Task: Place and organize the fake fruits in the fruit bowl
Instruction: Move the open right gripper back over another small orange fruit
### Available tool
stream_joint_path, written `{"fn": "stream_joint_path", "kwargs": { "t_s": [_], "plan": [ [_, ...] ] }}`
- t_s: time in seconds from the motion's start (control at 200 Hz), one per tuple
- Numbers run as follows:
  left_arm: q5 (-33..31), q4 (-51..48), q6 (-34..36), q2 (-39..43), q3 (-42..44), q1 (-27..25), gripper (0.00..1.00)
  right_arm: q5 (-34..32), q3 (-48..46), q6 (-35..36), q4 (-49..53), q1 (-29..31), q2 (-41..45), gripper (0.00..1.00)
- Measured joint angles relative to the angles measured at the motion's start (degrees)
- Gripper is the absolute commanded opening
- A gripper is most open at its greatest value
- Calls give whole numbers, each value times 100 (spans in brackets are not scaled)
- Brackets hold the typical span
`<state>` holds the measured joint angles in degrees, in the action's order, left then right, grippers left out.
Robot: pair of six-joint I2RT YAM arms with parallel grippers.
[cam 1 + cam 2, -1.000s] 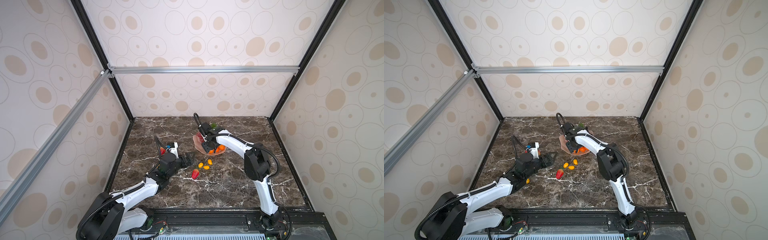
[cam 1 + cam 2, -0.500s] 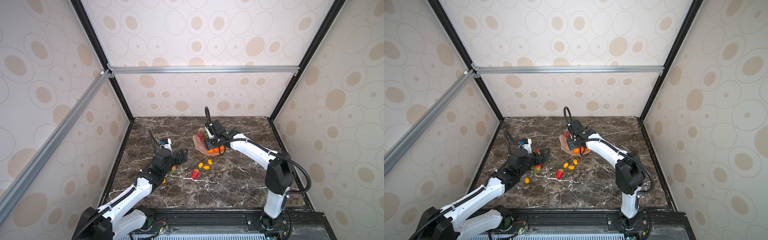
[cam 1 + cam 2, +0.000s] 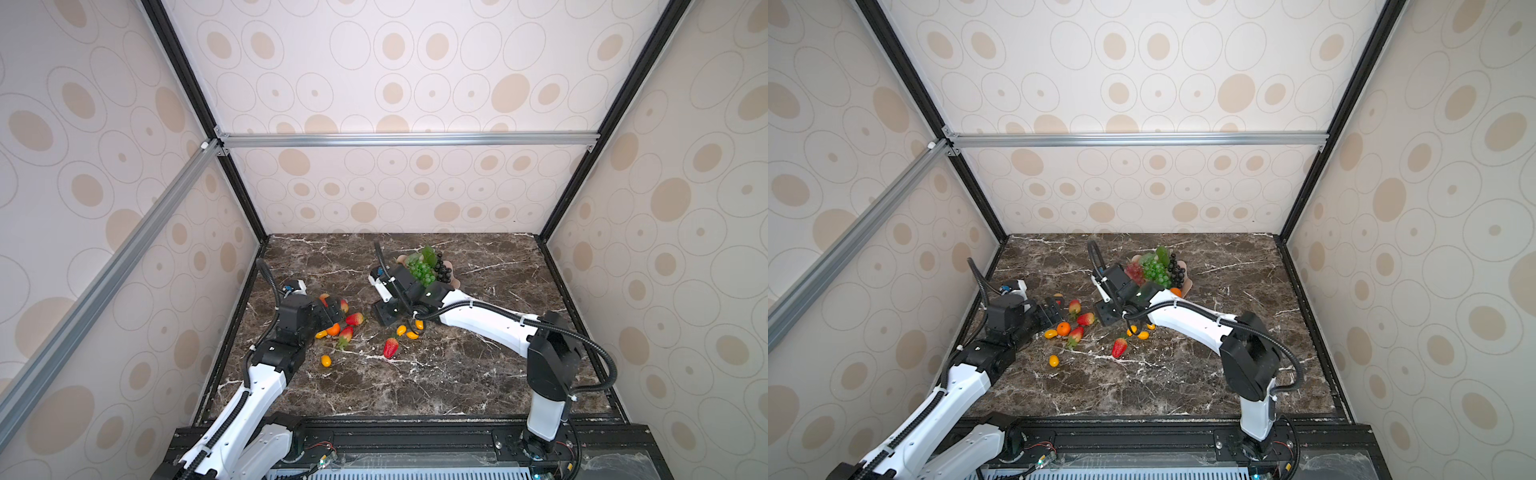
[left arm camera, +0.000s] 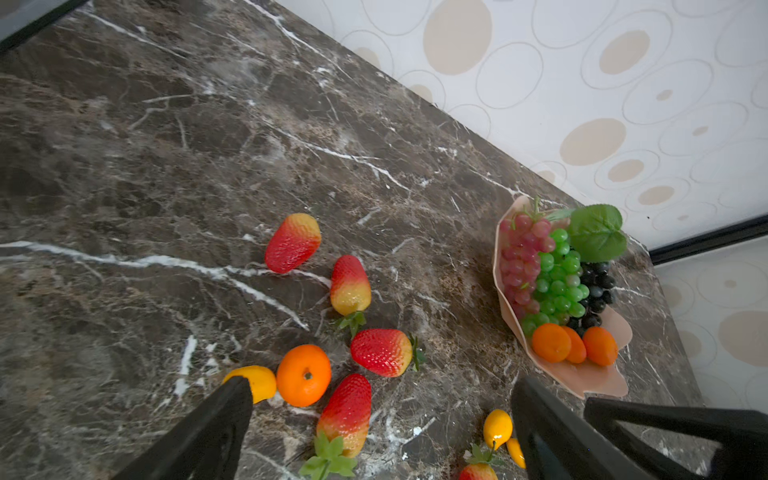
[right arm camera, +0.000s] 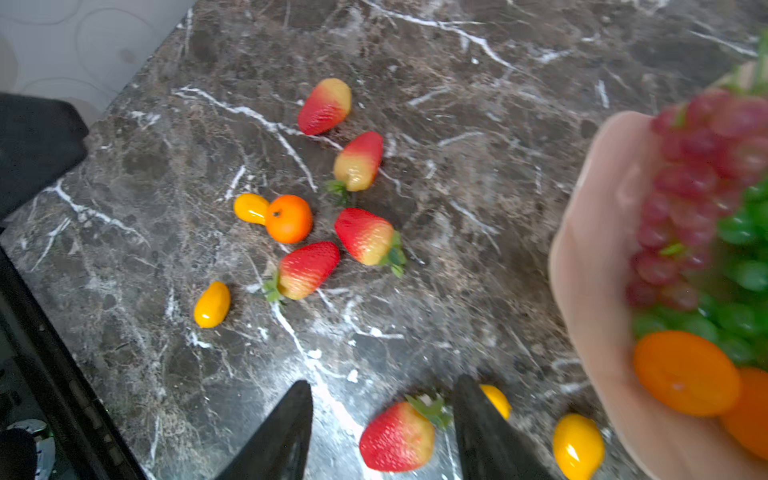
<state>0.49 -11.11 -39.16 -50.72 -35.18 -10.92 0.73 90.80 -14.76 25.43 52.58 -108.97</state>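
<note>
The pale pink fruit bowl (image 3: pixel 455 283) (image 4: pixel 582 378) (image 5: pixel 594 249) stands at the back middle, holding red, green (image 4: pixel 559 282) and black grapes and tangerines (image 4: pixel 550 341). Several strawberries, one tangerine (image 4: pixel 303 375) (image 3: pixel 333 329) and small yellow ovals lie loose on the marble in front of it. My left gripper (image 3: pixel 332 309) (image 4: pixel 382 384) is open wide, raised over the left cluster of strawberries. Just left of the bowl, my right gripper (image 3: pixel 388 309) (image 5: pixel 384 382) is open above the table; a strawberry (image 5: pixel 397 436) (image 3: pixel 390 347) on the marble shows between its fingers, untouched.
Patterned walls close in the marble table (image 3: pixel 415 386) on three sides, with black frame posts at the corners. The right arm's white link (image 3: pixel 482 320) stretches low across the table in front of the bowl.
My right gripper has left the bowl, moving forward and left and up, its jaws narrowing a little. My left gripper has drawn back to the left, uncovering the strawberries.
</note>
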Motion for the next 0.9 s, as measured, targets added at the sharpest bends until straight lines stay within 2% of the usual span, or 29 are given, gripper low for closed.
{"fn": "stream_joint_path", "kwargs": {
  "t_s": [0.23, 0.47, 0.705, 0.9],
  "plan": [
    [610, -140, 7, 267, 59, 905, 98, 219, 1178, 144, 304, 354, -1154, 56],
    [1222, -188, 31, 413, 175, 1681, 98, 424, 2142, 227, 577, 509, -2000, 56],
    [1600, -195, 109, 413, 186, 2090, 98, 514, 3049, 297, 793, 599, -2745, 56],
    [1742, -234, 153, 457, 190, 2225, 98, 501, 3683, 391, 1069, 625, -3279, 56]
  ]
}}
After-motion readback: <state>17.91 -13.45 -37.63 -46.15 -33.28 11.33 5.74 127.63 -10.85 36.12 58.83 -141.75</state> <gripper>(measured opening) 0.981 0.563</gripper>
